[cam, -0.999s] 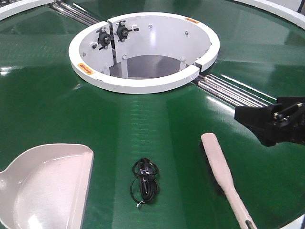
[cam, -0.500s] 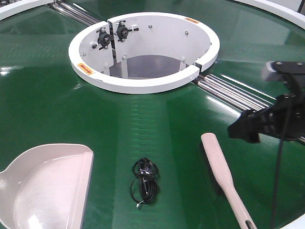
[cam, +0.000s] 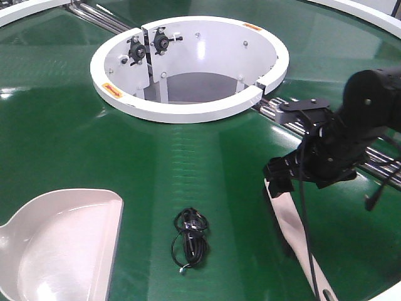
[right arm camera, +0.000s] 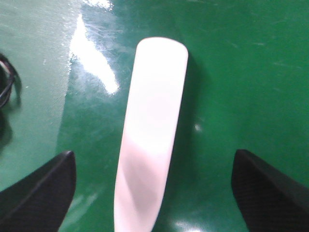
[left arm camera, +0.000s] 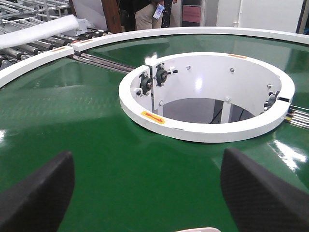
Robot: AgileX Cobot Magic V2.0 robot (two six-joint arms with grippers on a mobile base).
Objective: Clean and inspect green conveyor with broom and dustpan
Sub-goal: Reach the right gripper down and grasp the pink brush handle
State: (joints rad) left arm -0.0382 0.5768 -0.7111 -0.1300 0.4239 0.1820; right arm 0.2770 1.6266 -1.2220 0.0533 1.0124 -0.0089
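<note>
- Pale beige plastic scoop dustpan (cam: 69, 241) lies untouched, left on the glossy dark green conveyor belt (cam: 56, 125); my left fingers (left arm camera: 38, 193) hang apart, empty.
- Small black cord tangle (cam: 190, 237) sits mid-belt: sweeping is not yet begun, I judge.
- Pale beige plastic paddle broom (right arm camera: 152, 121) lies flat below my right fingers (right arm camera: 270, 188), spread astride it, not touching.

broom (cam: 286, 214): 1 | dustpan (cam: 62, 244): 1 | black cable bundle (cam: 190, 224): 1
</note>
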